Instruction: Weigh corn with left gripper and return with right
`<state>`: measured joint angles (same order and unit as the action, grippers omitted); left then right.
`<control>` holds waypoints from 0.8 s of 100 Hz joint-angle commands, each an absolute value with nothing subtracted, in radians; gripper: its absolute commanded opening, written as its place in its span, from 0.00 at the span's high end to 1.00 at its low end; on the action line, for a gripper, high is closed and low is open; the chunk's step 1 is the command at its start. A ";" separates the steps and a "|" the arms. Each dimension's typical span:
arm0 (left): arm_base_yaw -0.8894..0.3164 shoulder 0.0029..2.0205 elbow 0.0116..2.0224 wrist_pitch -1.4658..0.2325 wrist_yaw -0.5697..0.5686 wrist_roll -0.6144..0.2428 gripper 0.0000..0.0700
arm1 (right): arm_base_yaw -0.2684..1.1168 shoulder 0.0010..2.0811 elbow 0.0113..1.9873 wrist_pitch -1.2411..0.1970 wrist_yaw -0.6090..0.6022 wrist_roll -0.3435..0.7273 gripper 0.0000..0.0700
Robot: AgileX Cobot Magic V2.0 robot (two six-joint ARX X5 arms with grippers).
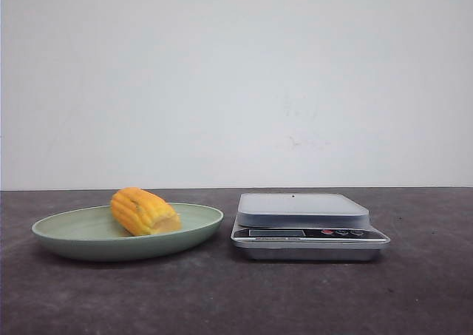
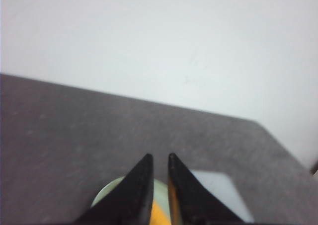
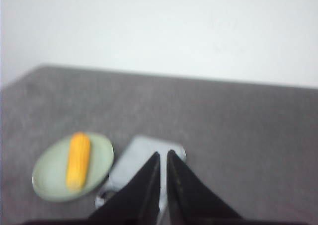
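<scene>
Only wrist views show fingers (image 3: 149,185); front shows corn (image 1: 145,211) plated.

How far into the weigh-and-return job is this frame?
Nothing looks done: the corn lies on the green plate and the scale platform is bare. Both grippers, left gripper and right gripper, are nearly closed and hold nothing. Pickup, weighing and return all remain.

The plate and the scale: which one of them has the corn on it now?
The green plate on the left holds the corn. The silver scale beside it has nothing on its platform.
</scene>
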<state>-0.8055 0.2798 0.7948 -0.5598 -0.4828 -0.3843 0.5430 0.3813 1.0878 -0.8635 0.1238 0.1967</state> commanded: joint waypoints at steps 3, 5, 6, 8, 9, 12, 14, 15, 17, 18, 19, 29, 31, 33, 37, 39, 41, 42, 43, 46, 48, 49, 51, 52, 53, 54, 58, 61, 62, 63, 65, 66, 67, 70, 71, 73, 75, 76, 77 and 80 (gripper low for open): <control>-0.813 0.325 0.794 -0.493 -0.479 -0.376 0.94 | 0.549 0.391 1.045 -0.744 0.123 0.277 0.98; -0.813 0.336 0.794 -0.487 -0.478 -0.376 0.92 | 0.549 0.391 1.036 -0.729 0.123 0.290 0.98; -0.813 0.340 0.794 -0.485 -0.478 -0.376 0.90 | 0.549 0.392 1.032 -0.723 0.123 0.296 0.98; -0.813 0.348 0.794 -0.483 -0.478 -0.376 0.89 | 0.549 0.393 1.025 -0.712 0.123 0.307 0.98; -0.813 0.352 0.794 -0.483 -0.478 -0.376 0.89 | 0.549 0.395 1.022 -0.707 0.123 0.311 0.98; -0.813 0.362 0.794 -0.483 -0.478 -0.376 0.89 | 0.549 0.398 1.016 -0.699 0.123 0.317 0.98; -0.813 0.368 0.794 -0.483 -0.478 -0.376 0.89 | 0.549 0.398 1.015 -0.699 0.123 0.316 0.98; -0.813 0.371 0.794 -0.483 -0.478 -0.376 0.89 | 0.549 0.398 1.015 -0.699 0.124 0.316 0.98; -0.813 0.375 0.794 -0.483 -0.478 -0.376 0.89 | 0.549 0.400 1.015 -0.699 0.123 0.314 0.98; -0.813 0.376 0.794 -0.483 -0.478 -0.376 0.89 | 0.549 0.402 1.015 -0.699 0.124 0.313 0.98; -0.813 0.378 0.794 -0.483 -0.478 -0.376 0.89 | 0.550 0.403 1.015 -0.699 0.124 0.314 0.98; -0.813 0.381 0.794 -0.482 -0.478 -0.376 0.89 | 0.549 0.403 1.016 -0.694 0.131 0.314 0.98; -0.813 0.381 0.794 -0.482 -0.478 -0.376 0.89 | 0.549 0.403 1.016 -0.693 0.132 0.314 0.98; -0.813 0.381 0.794 -0.482 -0.478 -0.376 0.89 | 0.549 0.403 1.016 -0.691 0.131 0.314 0.98; -0.813 0.377 0.794 -0.482 -0.478 -0.376 0.89 | 0.549 0.403 1.016 -0.688 0.131 0.314 0.98; -0.813 0.377 0.794 -0.482 -0.478 -0.376 0.89 | 0.549 0.403 1.016 -0.687 0.131 0.314 0.98; -0.813 0.377 0.794 -0.482 -0.478 -0.376 0.89 | 0.549 0.403 1.016 -0.685 0.131 0.314 0.98; -0.813 0.377 0.794 -0.482 -0.478 -0.376 0.89 | 0.549 0.403 1.016 -0.685 0.131 0.314 0.98; -0.813 0.377 0.794 -0.482 -0.478 -0.376 0.89 | 0.549 0.403 1.016 -0.685 0.131 0.314 0.98; -0.813 0.377 0.794 -0.482 -0.478 -0.376 0.89 | 0.549 0.403 1.016 -0.684 0.131 0.314 0.98; -0.813 0.377 0.794 -0.482 -0.478 -0.376 0.89 | 0.549 0.403 1.016 -0.683 0.131 0.314 0.98; -0.813 0.377 0.794 -0.482 -0.478 -0.376 0.89 | 0.549 0.403 1.016 -0.683 0.131 0.314 0.98; -0.813 0.377 0.794 -0.482 -0.478 -0.376 0.89 | 0.549 0.403 1.016 -0.683 0.131 0.314 0.98; -0.813 0.377 0.794 -0.482 -0.478 -0.376 0.89 | 0.549 0.403 1.016 -0.683 0.131 0.314 0.98; -0.813 0.377 0.794 -0.482 -0.478 -0.376 0.89 | 0.549 0.403 1.016 -0.683 0.131 0.314 0.98; -0.813 0.377 0.794 -0.482 -0.478 -0.376 0.89 | 0.549 0.403 1.016 -0.683 0.131 0.314 0.98; -0.813 0.377 0.794 -0.482 -0.478 -0.376 0.89 | 0.549 0.403 1.016 -0.683 0.132 0.314 0.98; -0.813 0.377 0.794 -0.482 -0.478 -0.375 0.89 | 0.549 0.403 1.016 -0.683 0.131 0.314 0.98; -0.813 0.377 0.794 -0.483 -0.478 -0.373 0.89 | 0.549 0.403 1.016 -0.683 0.131 0.314 0.98; -0.813 0.377 0.794 -0.483 -0.478 -0.369 0.89 | 0.549 0.403 1.016 -0.683 0.131 0.314 0.98; -0.813 0.377 0.794 -0.483 -0.479 -0.363 0.89 | 0.549 0.403 1.016 -0.683 0.131 0.314 0.98; -0.813 0.377 0.794 -0.484 -0.479 -0.356 0.89 | 0.549 0.403 1.016 -0.683 0.131 0.314 0.98; -0.813 0.377 0.794 -0.484 -0.479 -0.350 0.89 | 0.549 0.403 1.016 -0.683 0.131 0.314 0.98; -0.813 0.377 0.794 -0.483 -0.479 -0.331 0.89 | 0.549 0.403 1.016 -0.683 0.131 0.314 0.98; -0.813 0.376 0.794 -0.482 -0.479 -0.326 0.89 | 0.549 0.403 1.016 -0.683 0.131 0.314 0.98; -0.812 0.373 0.794 -0.482 -0.479 -0.321 0.89 | 0.549 0.403 1.016 -0.683 0.131 0.314 0.98; -0.809 0.368 0.794 -0.484 -0.481 -0.313 0.89 | 0.549 0.403 1.016 -0.683 0.131 0.314 0.98; -0.806 0.365 0.794 -0.482 -0.483 -0.301 0.89 | 0.549 0.403 1.016 -0.683 0.131 0.314 0.98; -0.802 0.362 0.794 -0.480 -0.485 -0.286 0.89 | 0.549 0.403 1.016 -0.683 0.130 0.314 0.98; -0.783 0.355 0.794 -0.479 -0.489 -0.246 0.89 | 0.549 0.403 1.016 -0.683 0.131 0.314 0.98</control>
<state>-0.8009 0.3683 0.7853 -0.4904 -0.4801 -0.3447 0.5430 0.4004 1.0050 -0.6960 0.1299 0.3038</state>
